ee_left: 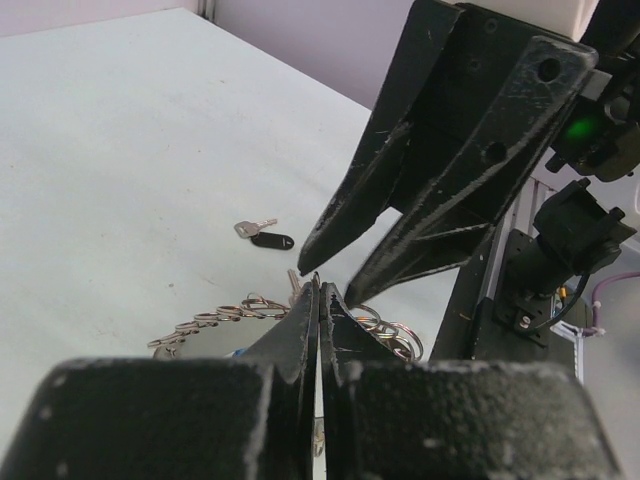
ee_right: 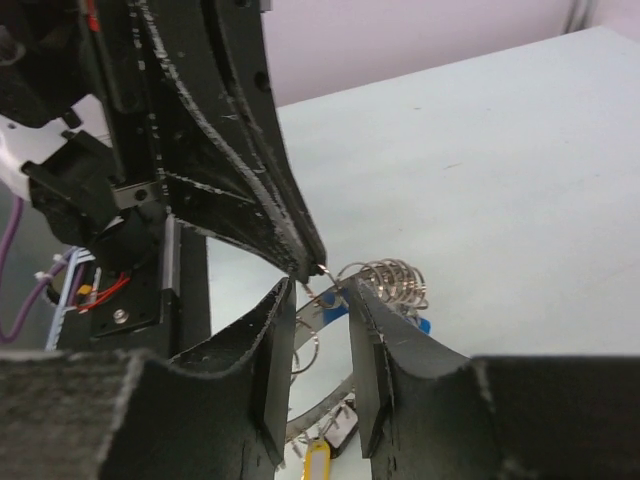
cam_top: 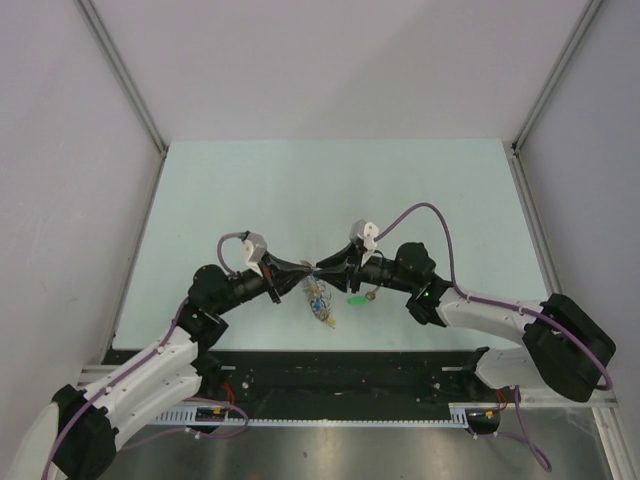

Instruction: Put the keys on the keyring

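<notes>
The keyring hangs between the two arms, well above the table. My left gripper is shut on one of its small wire loops. In the left wrist view the left gripper has its jaws pressed together, with the loops fanning out below. My right gripper meets it tip to tip. Its jaws stand apart on either side of the ring's grey band. Blue, yellow and black keys hang from the ring. A green key and a black key lie on the table.
The pale green table is walled at the left, right and back. Both arm bases and a cable rail run along the near edge. The right arm's purple cable arcs above its wrist.
</notes>
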Tool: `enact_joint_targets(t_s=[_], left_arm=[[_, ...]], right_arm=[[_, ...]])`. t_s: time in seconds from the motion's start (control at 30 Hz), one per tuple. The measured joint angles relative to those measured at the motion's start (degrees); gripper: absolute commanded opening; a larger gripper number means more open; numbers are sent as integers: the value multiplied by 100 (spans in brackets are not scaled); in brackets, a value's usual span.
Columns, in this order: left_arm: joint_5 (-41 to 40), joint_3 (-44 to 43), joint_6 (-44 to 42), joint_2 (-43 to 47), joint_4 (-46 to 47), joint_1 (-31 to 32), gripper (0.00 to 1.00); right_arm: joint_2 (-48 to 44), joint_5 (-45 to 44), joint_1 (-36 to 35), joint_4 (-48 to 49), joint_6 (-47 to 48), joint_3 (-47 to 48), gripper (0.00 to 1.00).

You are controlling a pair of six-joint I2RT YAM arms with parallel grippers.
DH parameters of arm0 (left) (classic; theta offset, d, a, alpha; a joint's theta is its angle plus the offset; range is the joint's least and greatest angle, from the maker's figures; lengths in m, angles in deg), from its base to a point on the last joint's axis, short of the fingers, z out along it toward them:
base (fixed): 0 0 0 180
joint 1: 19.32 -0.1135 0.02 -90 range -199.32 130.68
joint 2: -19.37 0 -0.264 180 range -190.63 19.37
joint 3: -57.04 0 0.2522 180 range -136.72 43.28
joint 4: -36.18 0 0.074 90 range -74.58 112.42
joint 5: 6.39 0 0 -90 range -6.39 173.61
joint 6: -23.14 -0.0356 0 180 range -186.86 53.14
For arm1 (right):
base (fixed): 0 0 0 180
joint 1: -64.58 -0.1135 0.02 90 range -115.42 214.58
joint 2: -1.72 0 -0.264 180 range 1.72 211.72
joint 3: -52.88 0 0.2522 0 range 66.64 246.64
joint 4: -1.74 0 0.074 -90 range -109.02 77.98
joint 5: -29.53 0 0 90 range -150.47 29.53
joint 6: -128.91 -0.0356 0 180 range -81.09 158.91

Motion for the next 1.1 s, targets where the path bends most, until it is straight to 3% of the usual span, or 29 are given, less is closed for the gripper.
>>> enact_joint_targets(t_s=[0.13, 0.5, 0.63, 0.77, 0.83, 0.87, 0.97, 1.1], left_arm=[[-11, 0, 0, 0, 2, 0, 0], [-81, 0, 0, 2, 0, 4, 0], [-107, 0, 0, 2, 2, 7, 0], [-155, 0, -4, 20, -4, 7, 0], [-170, 0, -9, 72, -83, 7, 7], [-186, 0, -26, 116, -149, 7, 21], [-260, -39, -166, 356, -546, 11, 37], [-409, -490, -485, 671, -1467, 22, 43]], right_arm=[[105, -323, -46, 9, 24, 0, 23], [232, -688, -190, 101, 17, 0, 23], [240, -811, -264, 136, 17, 0, 0], [238, -957, -313, 133, 85, 0, 0], [223, -1012, -337, 83, 173, 15, 0], [197, -1043, -361, -11, 221, 44, 0], [61, -1156, -439, -437, 568, 144, 0], [-85, -1405, -535, -1137, 1187, 431, 0]])
